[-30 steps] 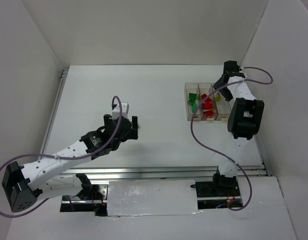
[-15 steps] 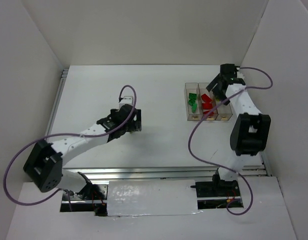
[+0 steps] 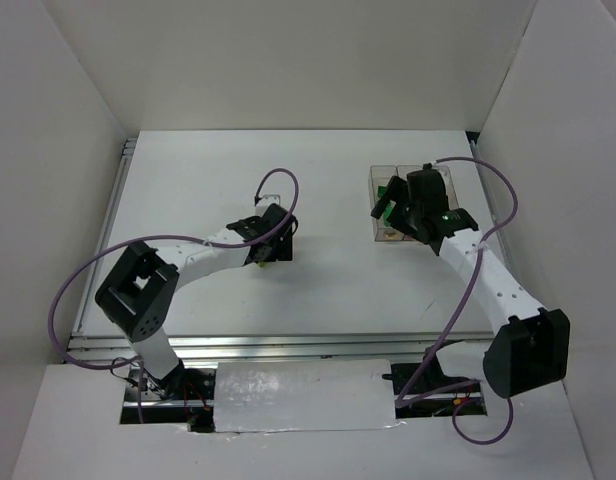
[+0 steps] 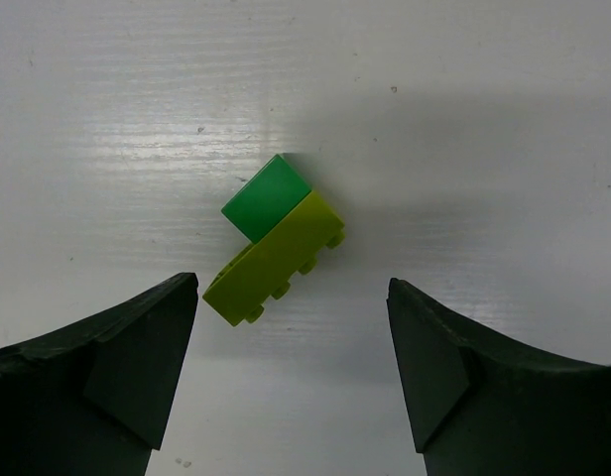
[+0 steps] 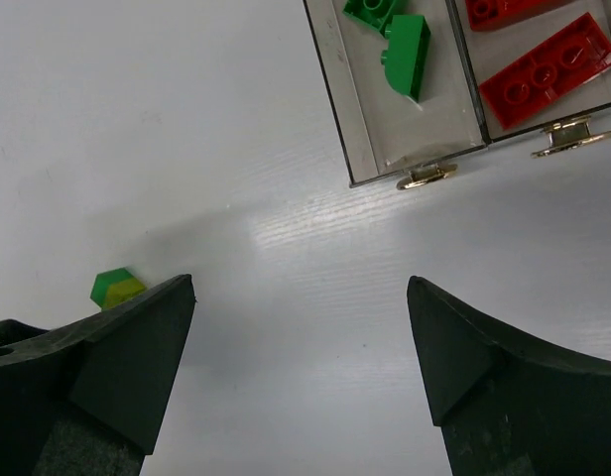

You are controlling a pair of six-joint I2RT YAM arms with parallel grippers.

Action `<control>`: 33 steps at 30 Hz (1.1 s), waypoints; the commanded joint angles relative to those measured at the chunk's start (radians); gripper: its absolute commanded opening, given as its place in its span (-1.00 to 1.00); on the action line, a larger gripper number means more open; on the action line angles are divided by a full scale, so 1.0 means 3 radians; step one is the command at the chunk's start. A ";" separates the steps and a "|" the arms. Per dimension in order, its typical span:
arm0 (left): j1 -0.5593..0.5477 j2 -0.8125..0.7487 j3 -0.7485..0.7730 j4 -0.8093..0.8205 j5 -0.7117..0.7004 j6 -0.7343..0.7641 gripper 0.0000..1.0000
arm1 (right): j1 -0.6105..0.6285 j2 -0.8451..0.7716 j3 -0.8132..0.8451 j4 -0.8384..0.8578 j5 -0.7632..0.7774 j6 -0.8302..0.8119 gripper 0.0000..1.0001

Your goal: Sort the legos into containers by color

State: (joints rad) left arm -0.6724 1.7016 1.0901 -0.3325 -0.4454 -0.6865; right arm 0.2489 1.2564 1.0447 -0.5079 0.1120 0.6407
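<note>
A dark green lego (image 4: 268, 198) and a yellow-green lego (image 4: 276, 260) lie pressed together on the white table. My left gripper (image 4: 293, 297) hovers open just short of them, and nothing is between its fingers. The containers (image 3: 374, 178) stand at the right, partly covered by my right gripper (image 3: 388, 207). In the right wrist view one clear bin (image 5: 335, 89) holds green legos (image 5: 405, 55) and its neighbour holds red legos (image 5: 544, 64). My right gripper (image 5: 301, 297) is open and empty over bare table beside the bins. The joined pair (image 5: 115, 288) shows at its left finger.
White walls close in the table on the left, back and right. An aluminium rail (image 3: 288, 345) runs along the near edge. Purple cables (image 3: 493, 195) loop off both arms. Brass latches (image 5: 427, 177) stick out from the bins' near ends.
My left gripper has come down to hang over the joined pair. My right gripper has opened wider and moved from the far right bin to the bins' left side.
</note>
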 commanded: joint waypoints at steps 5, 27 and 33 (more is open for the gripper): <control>0.0063 0.0106 -0.0110 0.0310 0.0119 0.0201 0.59 | 0.0004 -0.0404 -0.0163 0.0159 -0.0087 -0.0065 0.90; -0.0008 -0.0067 -0.0376 0.0560 0.0349 0.0503 -1.00 | -0.0027 -0.0594 -0.0271 0.0246 -0.0337 -0.0039 0.93; -0.0483 -0.1200 -0.1116 0.1567 0.1166 0.1539 -1.00 | -0.0119 -0.0624 -0.0388 0.0568 -0.1400 0.0032 0.89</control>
State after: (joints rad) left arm -0.7502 1.4990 0.8200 -0.0830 -0.2550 -0.4191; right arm 0.2188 1.0962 0.9413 -0.4324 -0.1234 0.6392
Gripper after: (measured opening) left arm 0.376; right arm 0.948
